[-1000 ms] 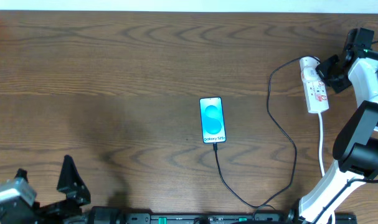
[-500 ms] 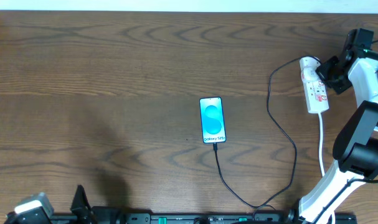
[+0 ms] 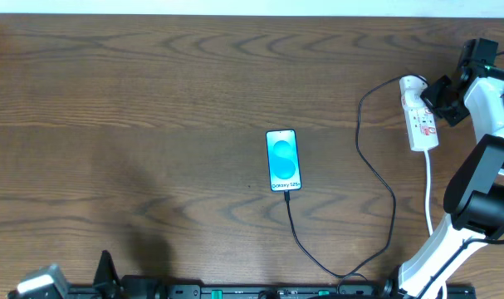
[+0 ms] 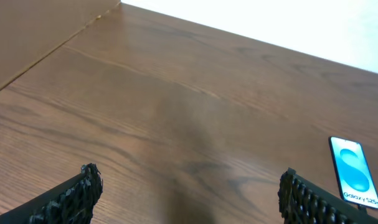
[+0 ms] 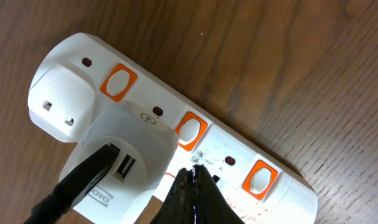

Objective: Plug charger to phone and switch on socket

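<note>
table: wide brown wooden table (image 3: 152, 91) with dark grain; everything lies on it.
wall: a plain white wall (image 4: 269, 18) goes along the far edge of the table.
right arm: white and black robot arm (image 3: 484, 166) at the right side, reaching to the far right corner.
socket: narrow white plastic power strip (image 3: 422, 124) with three orange switches, lying flat near the right edge, well apart from the phone; its white cord runs toward the near edge.
in the socket: a white plug adapter (image 5: 132, 134) sits in one outlet, and a black plug is in its port.
phone: slim black-framed smartphone (image 3: 284, 159) with bright blue screen, flat in the middle of the table.
charger: long thin black cable (image 3: 393, 212) loops from the socket end to the phone, its tip at the phone's near edge.
left gripper (image 4: 189, 205): released, fingers wide apart, nothing between, at the near left corner.
right gripper (image 5: 192, 174): clenched, empty, its tip at the strip just beside the middle switch (image 5: 192, 129).
</note>
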Robot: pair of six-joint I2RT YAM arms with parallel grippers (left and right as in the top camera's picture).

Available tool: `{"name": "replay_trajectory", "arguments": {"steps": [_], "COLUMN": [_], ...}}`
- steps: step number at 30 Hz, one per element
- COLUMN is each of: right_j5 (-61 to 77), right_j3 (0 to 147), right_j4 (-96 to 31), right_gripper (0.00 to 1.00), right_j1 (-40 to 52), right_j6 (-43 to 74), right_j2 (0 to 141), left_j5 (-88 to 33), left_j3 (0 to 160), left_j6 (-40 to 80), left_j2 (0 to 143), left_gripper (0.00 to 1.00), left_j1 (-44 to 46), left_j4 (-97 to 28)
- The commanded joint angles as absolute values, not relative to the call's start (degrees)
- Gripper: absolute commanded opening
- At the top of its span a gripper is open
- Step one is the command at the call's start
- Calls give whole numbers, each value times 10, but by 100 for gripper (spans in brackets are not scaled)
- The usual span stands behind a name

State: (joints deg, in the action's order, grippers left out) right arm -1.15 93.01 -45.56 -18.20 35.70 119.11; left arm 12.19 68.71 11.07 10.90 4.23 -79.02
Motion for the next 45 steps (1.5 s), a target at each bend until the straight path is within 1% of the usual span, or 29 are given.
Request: {"name": "replay_trajectory", "arguments": {"steps": [1,2,4,6,7,8,10,11,12,15,16,17,18,19,23,27,33,45], "right_j5": [-20,-20,-20,-20,-20,-20,-20,-20,-20,-20,-20,-20,-20,-20,-29,-50,-42,11], "right_j3": [940,940,940,940,940,940,940,940,940,940,940,940,940,940,940,938,931,931], "right_j4": [-457,-457,-457,-457,-457,-457,-456,-456,-455,-448,-445,-444,-443,-444,-444,-446,-441,-413], "right_gripper": [2,9,13,22,36,58,93,96,93,42,27,18,6,1,1,1,1,1], "right_j1": [-180,-180,-180,-180,-180,-180,-180,-180,-180,-180,-180,-180,-180,-180,-180,-181,-181,-189], "right_j6": [346,346,346,346,346,346,347,347,347,347,347,347,347,347,347,379,429,429], "right_j2": [1192,1192,1192,1192,1192,1192,1192,1192,1192,1192,1192,1192,1192,1192,1192,1193,1216,1233], "left_j5": [127,127,127,127,127,127,127,127,127,127,127,127,127,127,127,127,127,127], "left_j3": [686,686,686,686,686,686,693,694,693,692,692,692,692,692,692,692,692,692], "left_j6": [107,107,107,107,107,107,108,107,107,107,107,107,107,107,107,107,107,107], "left_j2": [75,64,48,22,6,1,2,2,2,2,2,2,2,2,2,2,2,2], "left_gripper": [92,92,92,92,92,92,92,92,92,92,92,92,92,92,92,92,92,92], "left_j1": [42,42,42,42,42,42,41,41,41,40,40,40,40,40,40,40,40,40], "left_j4": [-788,-788,-789,-790,-791,-795,-795,-797,-797,-797,-797,-797,-797,-797,-797,-797,-797,-797]}}
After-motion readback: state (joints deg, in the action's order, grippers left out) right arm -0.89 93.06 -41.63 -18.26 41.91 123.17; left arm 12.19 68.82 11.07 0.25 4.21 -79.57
